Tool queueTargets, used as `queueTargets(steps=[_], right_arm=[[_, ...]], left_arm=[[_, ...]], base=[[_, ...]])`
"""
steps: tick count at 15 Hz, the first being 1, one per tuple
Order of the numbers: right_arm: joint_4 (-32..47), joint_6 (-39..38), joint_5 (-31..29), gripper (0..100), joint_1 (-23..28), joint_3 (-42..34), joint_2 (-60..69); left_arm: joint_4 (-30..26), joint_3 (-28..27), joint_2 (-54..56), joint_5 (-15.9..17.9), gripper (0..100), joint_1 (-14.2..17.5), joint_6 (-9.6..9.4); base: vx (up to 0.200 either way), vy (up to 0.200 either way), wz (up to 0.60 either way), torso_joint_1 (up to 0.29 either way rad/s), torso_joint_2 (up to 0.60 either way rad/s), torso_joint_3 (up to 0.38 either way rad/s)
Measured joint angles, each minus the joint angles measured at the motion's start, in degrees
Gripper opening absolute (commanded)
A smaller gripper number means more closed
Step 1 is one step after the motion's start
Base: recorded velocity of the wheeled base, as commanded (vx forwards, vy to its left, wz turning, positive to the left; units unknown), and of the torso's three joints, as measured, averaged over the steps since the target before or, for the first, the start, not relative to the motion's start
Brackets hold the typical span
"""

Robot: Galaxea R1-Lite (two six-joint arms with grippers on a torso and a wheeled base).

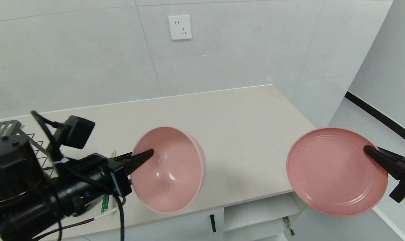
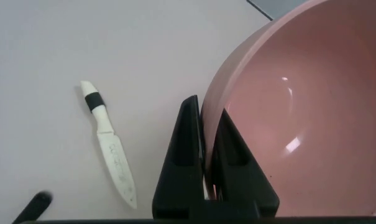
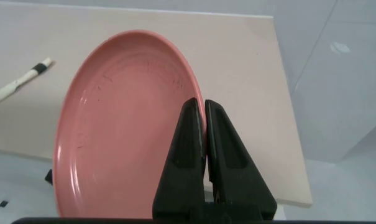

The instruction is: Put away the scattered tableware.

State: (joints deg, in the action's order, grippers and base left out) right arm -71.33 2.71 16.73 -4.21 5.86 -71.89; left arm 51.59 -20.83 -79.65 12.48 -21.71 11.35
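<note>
Head view: a plain pink bowl (image 1: 175,167) is held tilted above the counter (image 1: 242,127), its rim clamped by the left gripper (image 1: 150,153). A pink plate (image 1: 332,170), ringed with fine concentric grooves, is gripped at its rim by the right gripper (image 1: 368,149) past the counter's right end. Green marks on chopsticks (image 1: 104,202) under the left arm are too small to be read.

Left wrist view: the bowl's wall is pinched between narrowly set fingers. A white knife (image 2: 110,152), black-banded at the handle, is laid on the counter nearby; faint print on its blade cannot be read.

Right wrist view: the fingers are closed tight on the plate's rim, and dark specks are seen on the plate.
</note>
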Motion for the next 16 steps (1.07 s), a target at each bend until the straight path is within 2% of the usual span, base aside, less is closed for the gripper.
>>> queueTargets(steps=[2, 3, 4, 5, 6, 7, 8, 10, 13, 16], right_arm=[[0.0, -1.0, -0.1, 0, 0.2, -1.2, 2.7], [0.0, -0.9, -0.1, 0, -0.1, -2.1, 3.5], [-0.2, -0.9, -0.2, 0, -0.5, -2.7, 4.0], [-0.3, -1.0, -0.2, 0, -0.8, -3.0, 4.3], [-0.3, -1.6, -0.2, 0, -1.1, -3.1, 4.6], [-0.4, -2.4, -0.1, 0, -1.5, -3.2, 4.7], [-0.3, -5.3, -0.1, 0, -2.4, -3.1, 4.7], [-0.4, -8.2, 0.0, 0, -3.8, -2.3, 4.0], [-0.6, -8.3, 0.0, 0, -4.6, -1.8, 2.3], [-0.7, -7.8, 0.0, 0, -5.2, -1.8, 1.5]], left_arm=[[0.2, 3.6, 4.4, 0.4, 0, 1.2, -0.76], [0.4, 4.6, 5.7, 0.6, 0, 1.1, -0.09], [0.3, 5.2, 6.8, 0.9, 0, 0.9, 2.22], [0.2, 5.7, 7.8, 1.4, 0, 0.3, 6.61], [0.1, 6.4, 8.8, 1.9, 0, -0.5, 11.91], [-0.4, 7.3, 9.8, 2.5, 0, -1.5, 16.02], [-1.9, 7.6, 10.6, 2.7, 0, -2.0, 17.77], [-3.9, 7.4, 11.3, 2.9, 0, -2.3, 18.13], [-3.6, 7.3, 11.3, 3.3, 0, -2.7, 17.93], [-2.1, 5.7, 10.3, -1.1, 0, -2.7, 17.20]], base=[[0.000, 0.000, 0.00, 0.000, 0.00, 0.000], [0.000, 0.000, 0.00, 0.000, 0.00, 0.000], [0.000, 0.000, 0.00, 0.000, 0.00, 0.000], [0.000, 0.000, 0.00, 0.000, 0.00, 0.000], [0.000, 0.000, 0.00, 0.000, 0.00, 0.000], [0.000, 0.000, 0.00, 0.000, 0.00, 0.000], [0.000, 0.000, 0.00, 0.000, 0.00, 0.000], [0.000, 0.000, 0.00, 0.000, 0.00, 0.000], [0.000, 0.000, 0.00, 0.000, 0.00, 0.000], [0.000, 0.000, 0.00, 0.000, 0.00, 0.000]])
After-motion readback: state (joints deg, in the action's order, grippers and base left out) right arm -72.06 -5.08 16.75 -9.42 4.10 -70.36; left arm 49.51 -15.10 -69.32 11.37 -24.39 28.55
